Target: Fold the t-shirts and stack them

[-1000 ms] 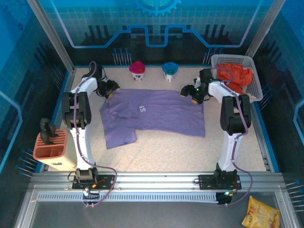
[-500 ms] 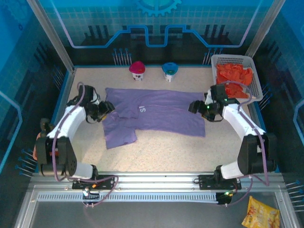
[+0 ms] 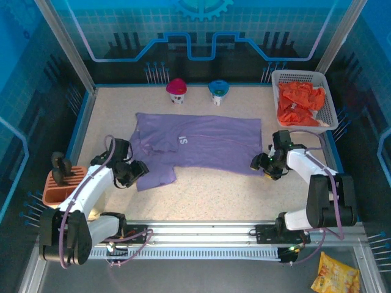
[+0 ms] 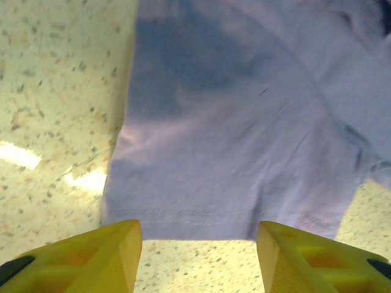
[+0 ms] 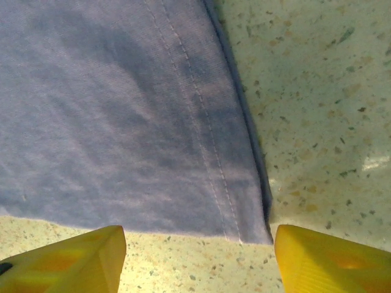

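Top view: purple shirt [image 3: 195, 146] lies flat mid-table, long axis 9 to 3, sleeves toward 9, hem toward 3; orange shirts [image 3: 299, 104] are heaped in the basket [image 3: 298, 73] at 2. Left wrist: left gripper [image 4: 197, 244] stands agape and empty, with the sleeve hem [image 4: 195, 215] at 6; the cloth looks light and limp, best pinched at an edge. Right wrist: right gripper [image 5: 198, 244] is likewise agape and empty, hem corner [image 5: 253, 235] at 5.

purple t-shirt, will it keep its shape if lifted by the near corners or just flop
Likely floppy: the purple t-shirt lies flat with soft wrinkles. Probably light: thin cloth, narrow stitched hem. Pushed, it would likely bunch up on the speckled table rather than slide whole.
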